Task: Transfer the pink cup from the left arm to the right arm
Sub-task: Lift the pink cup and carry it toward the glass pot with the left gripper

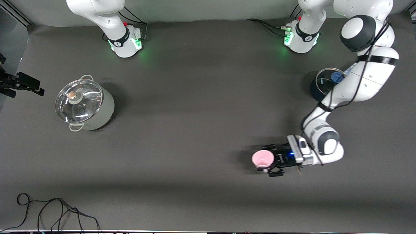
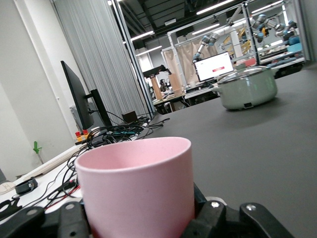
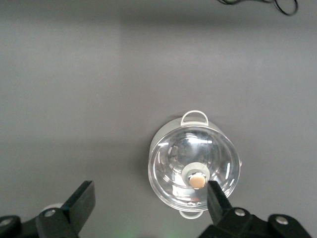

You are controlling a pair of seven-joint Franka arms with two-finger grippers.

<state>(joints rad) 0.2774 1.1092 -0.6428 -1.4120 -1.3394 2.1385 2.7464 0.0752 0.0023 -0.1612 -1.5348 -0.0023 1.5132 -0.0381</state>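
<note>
The pink cup (image 1: pixel 262 159) is upright with its mouth up, low over the table toward the left arm's end and nearer the front camera. My left gripper (image 1: pixel 272 160) reaches in sideways, a finger pressed on each side of it. In the left wrist view the pink cup (image 2: pixel 136 191) fills the space between the black fingers (image 2: pixel 210 218). My right gripper (image 3: pixel 148 206) is open and empty, high above the table near the lidded silver pot (image 3: pixel 194 166); the front view shows its fingers at the left edge.
The silver pot with a glass lid (image 1: pixel 84 104) stands toward the right arm's end. A dark blue saucepan (image 1: pixel 320 86) sits under the left arm, partly hidden. Loose cables (image 1: pixel 48 211) lie at the table's near edge.
</note>
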